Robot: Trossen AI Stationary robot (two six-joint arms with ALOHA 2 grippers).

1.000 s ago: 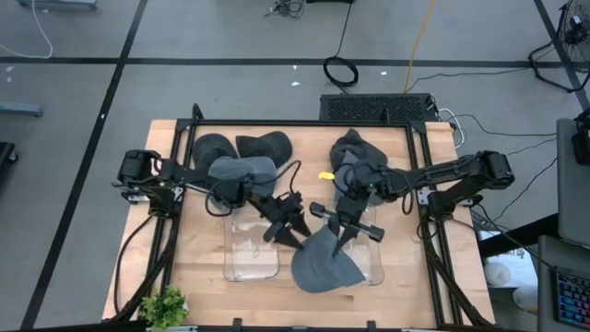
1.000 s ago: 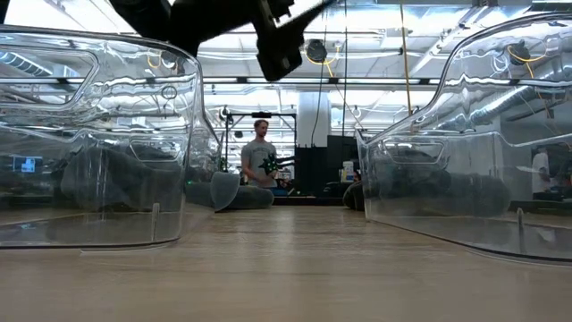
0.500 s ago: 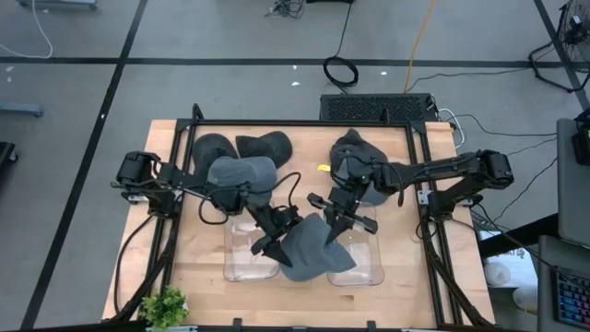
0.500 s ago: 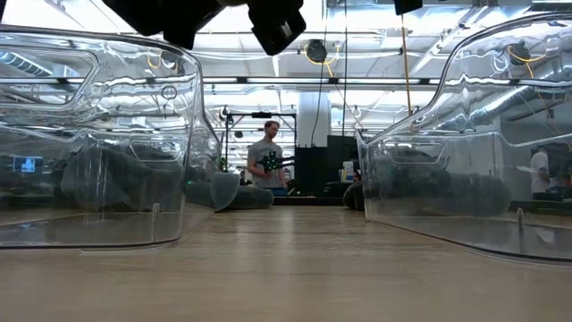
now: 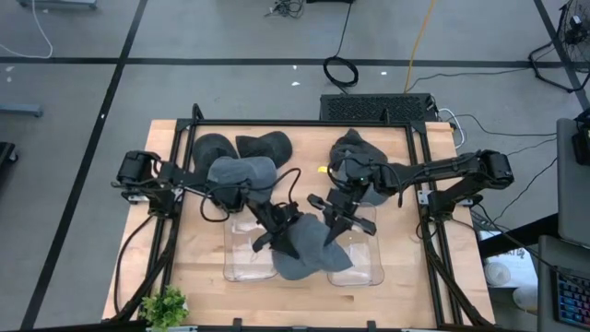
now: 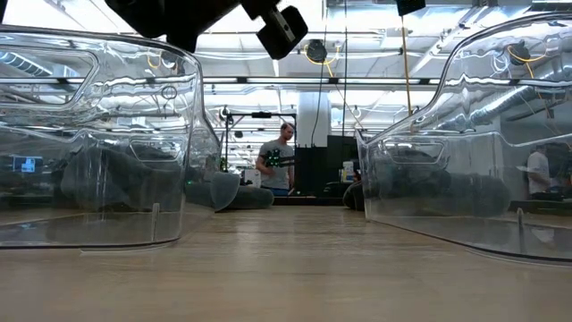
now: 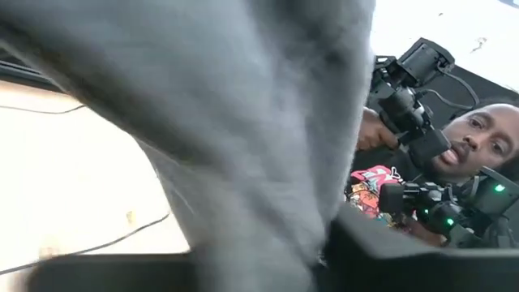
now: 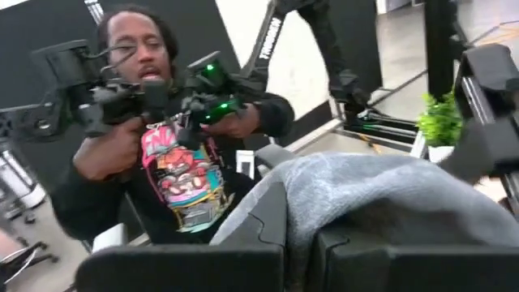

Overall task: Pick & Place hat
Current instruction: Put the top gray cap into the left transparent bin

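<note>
A grey hat [image 5: 312,251] hangs spread between my two grippers, above the gap between two clear plastic bins [image 5: 247,258] [image 5: 361,263]. My left gripper [image 5: 279,235] is at the hat's left edge, and grey cloth [image 7: 243,122] fills its wrist view. My right gripper [image 5: 334,231] is shut on the hat's far right edge. More grey hats lie in heaps at the far left [image 5: 241,152] and far right [image 5: 350,152] of the table. The low view shows the bins and arm parts [image 6: 281,27] overhead. My left gripper has the hat's left edge [image 7: 312,235] running down between its two fingers [image 7: 422,251]. It comes slanting from the table's far left. How many layers it has I cannot tell. My right gripper pinches the hat's far right edge [image 8: 302,231] between its two fingers [image 8: 259,223], slanting down from the far right. The hat is lifted clear of the table and sags toward the near side.
A person holding hand controllers [image 8: 174,138] sits beyond the table's near edge. A small green plant [image 5: 166,306] stands at the near left corner. A dark frame [image 5: 304,124] runs round the table's far half. Bare wood lies between the bins [image 6: 286,259].
My right gripper has carried the hat toward the table's left and slightly far, from hanging over the right bin to the gap between the bins. The hat's left edge has come up against my left gripper, and the hat now spreads between both.
</note>
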